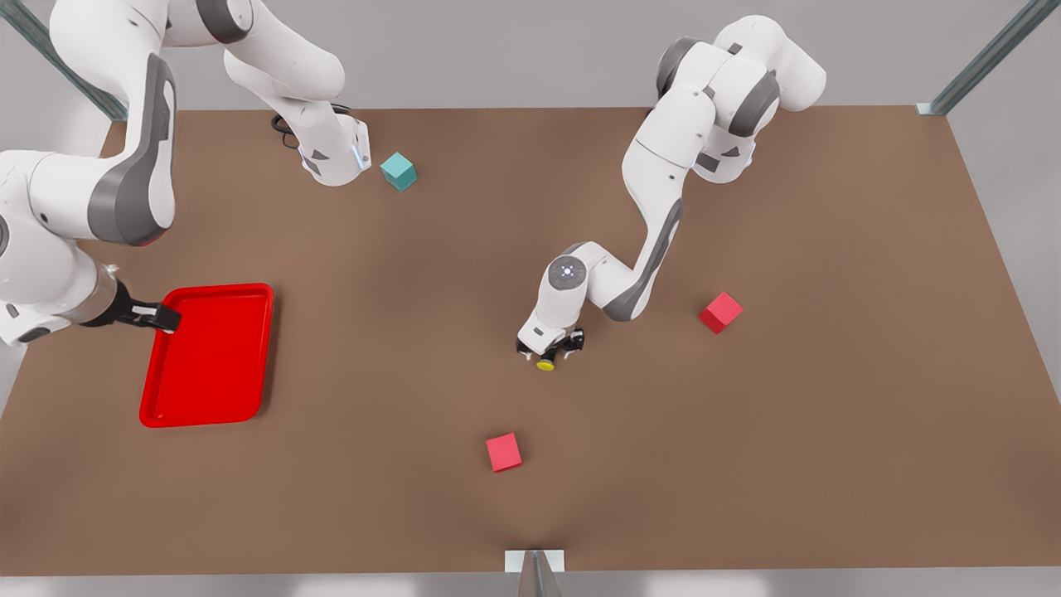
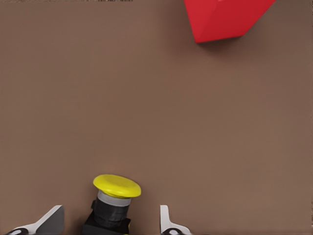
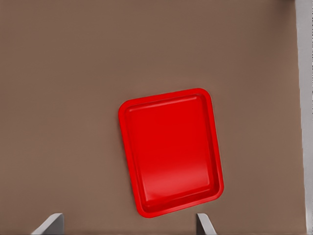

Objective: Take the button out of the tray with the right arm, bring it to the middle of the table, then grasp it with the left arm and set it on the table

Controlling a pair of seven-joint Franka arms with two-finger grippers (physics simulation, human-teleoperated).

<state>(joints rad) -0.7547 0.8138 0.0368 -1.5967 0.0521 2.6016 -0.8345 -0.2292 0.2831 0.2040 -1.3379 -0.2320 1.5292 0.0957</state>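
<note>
The button, a dark body with a yellow cap, is near the middle of the table. My left gripper is low over it and open. In the left wrist view the button sits between the two fingers with a gap on each side, so they are not touching it. The red tray lies at the front view's left and holds nothing. My right gripper hangs open above the tray's outer rim, and its wrist view looks down on the tray from well above.
One red cube lies to the front view's right of the left gripper, and another is nearer the front edge; one of them shows in the left wrist view. A teal cube sits at the back. The table edge runs close beside the tray.
</note>
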